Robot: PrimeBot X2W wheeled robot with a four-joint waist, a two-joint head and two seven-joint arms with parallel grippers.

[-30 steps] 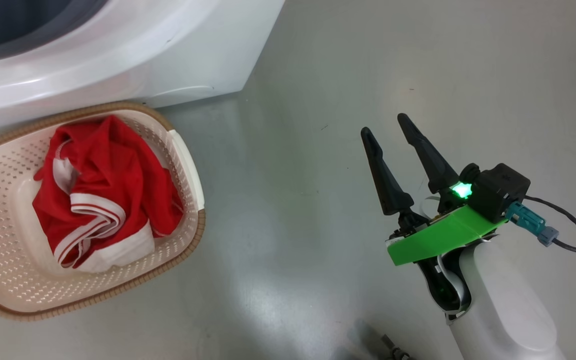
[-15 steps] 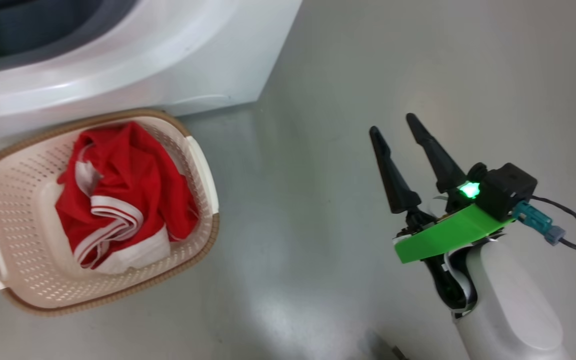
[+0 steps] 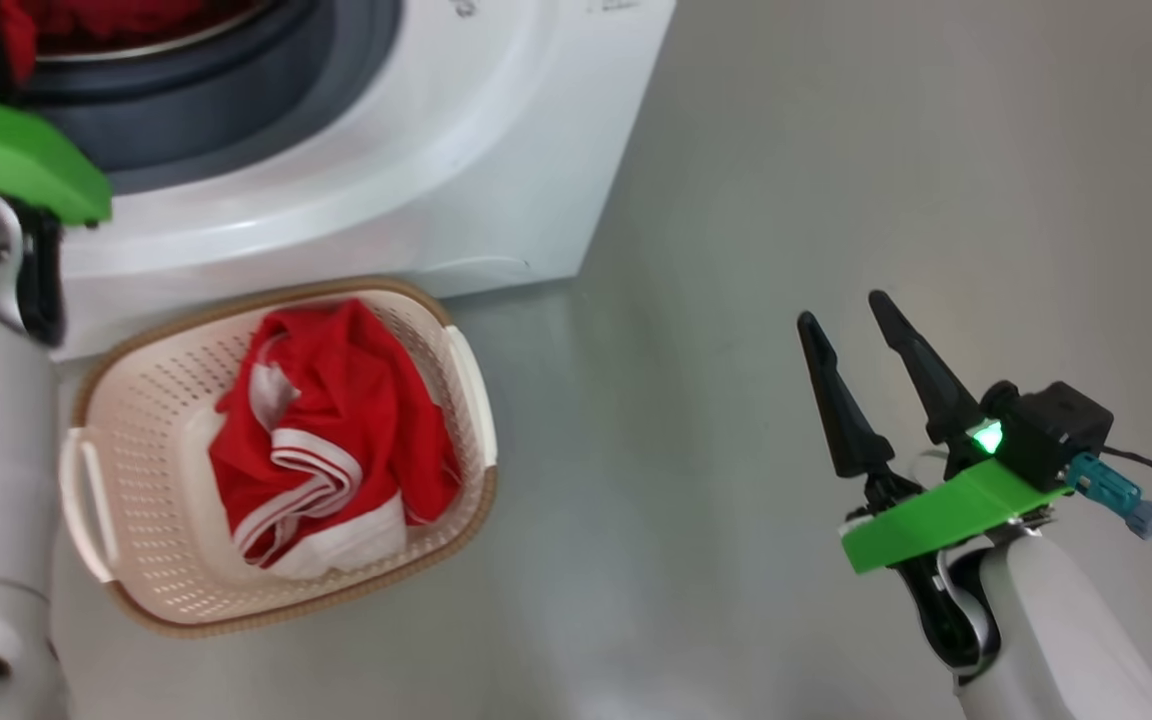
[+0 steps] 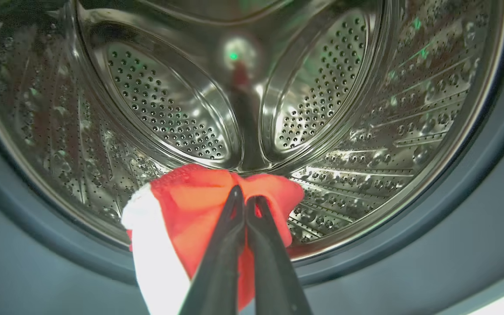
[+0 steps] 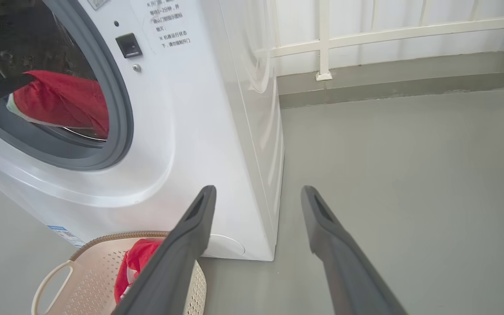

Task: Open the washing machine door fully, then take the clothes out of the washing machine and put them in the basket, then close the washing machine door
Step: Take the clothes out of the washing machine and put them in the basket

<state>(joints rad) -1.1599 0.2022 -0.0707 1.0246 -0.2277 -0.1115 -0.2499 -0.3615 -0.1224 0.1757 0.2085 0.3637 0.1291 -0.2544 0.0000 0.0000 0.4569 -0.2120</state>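
While the right tool (image 3: 841,310) hangs nearest the robot, off to the right of the washing machine (image 3: 386,170) and well apart from it, it is released, its two dark fingers spread wide over the grey floor (image 3: 786,150). Closer to the machine, the basket (image 3: 136,420) stands on the floor just in front of its base; whether it touches the base cannot be told. A second red garment (image 3: 336,430) with white stripes lies crumpled inside the basket, covering much of the bottom. Farther on, the left tool (image 4: 246,199) reaches into the machine's round mouth, its fingers pressed together and clenched on a red garment (image 4: 190,205) with a white band. The cloth bunches around the fingertips and drapes down beside them, at the lower front lip of the machine's perforated steel drum (image 4: 169,109), just inside the grey seal (image 3: 236,110). From the right wrist, that garment fills the lower part of the machine's opening. Beyond the machine's right side, a white rail (image 5: 365,37) runs along a pale wall above the floor
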